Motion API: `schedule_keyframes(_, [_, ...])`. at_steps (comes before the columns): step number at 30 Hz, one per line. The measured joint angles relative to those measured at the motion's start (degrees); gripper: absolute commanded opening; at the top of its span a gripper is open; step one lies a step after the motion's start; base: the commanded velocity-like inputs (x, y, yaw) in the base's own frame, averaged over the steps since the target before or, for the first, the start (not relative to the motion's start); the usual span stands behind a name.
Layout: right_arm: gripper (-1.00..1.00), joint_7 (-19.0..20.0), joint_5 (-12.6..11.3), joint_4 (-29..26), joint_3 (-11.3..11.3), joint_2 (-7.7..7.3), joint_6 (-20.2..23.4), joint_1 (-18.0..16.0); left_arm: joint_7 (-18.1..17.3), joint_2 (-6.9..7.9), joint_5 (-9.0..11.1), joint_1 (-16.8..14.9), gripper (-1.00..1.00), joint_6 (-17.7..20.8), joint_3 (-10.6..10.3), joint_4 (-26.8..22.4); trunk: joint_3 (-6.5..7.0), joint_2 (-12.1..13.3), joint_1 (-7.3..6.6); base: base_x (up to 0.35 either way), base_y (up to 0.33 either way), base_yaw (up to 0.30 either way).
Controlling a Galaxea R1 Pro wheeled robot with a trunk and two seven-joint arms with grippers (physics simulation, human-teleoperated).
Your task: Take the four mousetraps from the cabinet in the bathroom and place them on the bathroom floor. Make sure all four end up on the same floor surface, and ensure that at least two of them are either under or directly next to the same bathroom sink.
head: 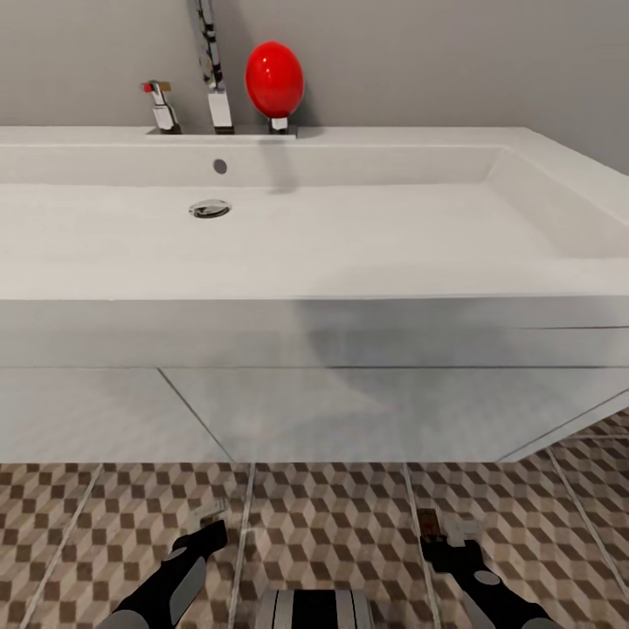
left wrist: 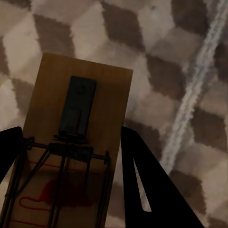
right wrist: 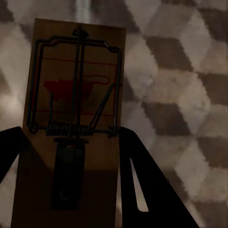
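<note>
Sitting between the dark fingers [left wrist: 142,185] of the left gripper [left wrist: 71,180] is one mousetrap [left wrist: 76,142], a flat tan board with dark wire and a red mark. The fingers are pressing on both of its long sides, so the left gripper is gripping it. The second mousetrap [right wrist: 76,128] is being held the same way by the right gripper [right wrist: 71,180], with a dark finger [right wrist: 142,180] on each side of the board.

In the head view, both arms are reaching forward and down, low over the floor. The left gripper [head: 203,517] is pointing ahead at the left, and the right gripper [head: 441,533] is pointing ahead at the right, with the brown edge of its mousetrap [head: 427,522] showing at the tip.

Under both boards the bathroom floor [head: 332,524] is showing its brown, beige and cream cube tiles with pale grout lines.

Just ahead, the wide white sink [head: 349,288] is sitting on a white drawer unit [head: 349,411]. Its round chrome drain [head: 210,208] is lying in the basin. At the back a chrome tap [head: 215,83], a small chrome handle [head: 161,105] and a red egg-shaped thing [head: 274,79] are standing before the grey wall [head: 454,61].
</note>
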Motion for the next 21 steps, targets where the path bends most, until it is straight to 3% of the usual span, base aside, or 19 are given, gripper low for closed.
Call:
schedule_keyframes(5, [-1.0, 0.0, 0.0, 0.0, 0.02, 0.0, -0.01, 0.0, -0.01, -0.01, -0.01, 0.0, -1.0, -0.04, -0.19, 0.0, -1.11, -0.07, 0.13, 0.0, 0.0, 0.0])
schedule_keyframes(14, [-1.0, 0.0, 0.05, -0.09, -0.09, 0.0, -0.02, 0.0, -0.43, 0.05, 0.2, 0.0, -1.0, -0.19, -0.08, -0.01, -1.12, -0.07, 0.13, 0.0, 0.0, 0.0])
schedule_keyframes(21, [-1.0, 0.0, 0.06, -2.4, -0.22, 0.01, -0.01, -0.01, -3.18, -0.01, 0.5, 0.0, -1.0, -0.3, -0.07, -0.04, -1.11, -0.07, 0.12, 0.0, 0.0, 0.0])
